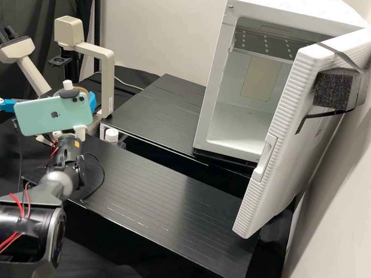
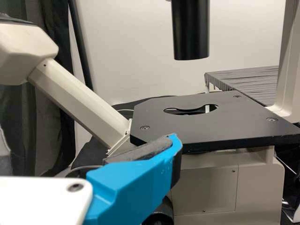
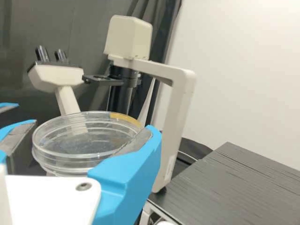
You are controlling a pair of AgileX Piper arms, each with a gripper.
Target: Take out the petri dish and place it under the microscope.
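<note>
Your right end effector (image 3: 95, 128) grips the clear petri dish (image 3: 70, 158) beside the microscope (image 1: 109, 83) at far left; your left end effector (image 1: 11, 92) stands wide. Carry the dish level, clear the hanging black tube (image 2: 190, 33), centre it over the stage (image 2: 234, 115) opening, and release only once it sits flat.

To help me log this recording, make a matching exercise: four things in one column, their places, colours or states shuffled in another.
Things
1. Petri dish
2. Microscope stage
3. Fridge door
4. Foam block

Places, colours, states
A. Swung open
B. Strapped to a white panel
C. Held between the right gripper's fingers
D. Black, with a cut-out opening

Pairs: 1-C, 2-D, 3-A, 4-B
</note>
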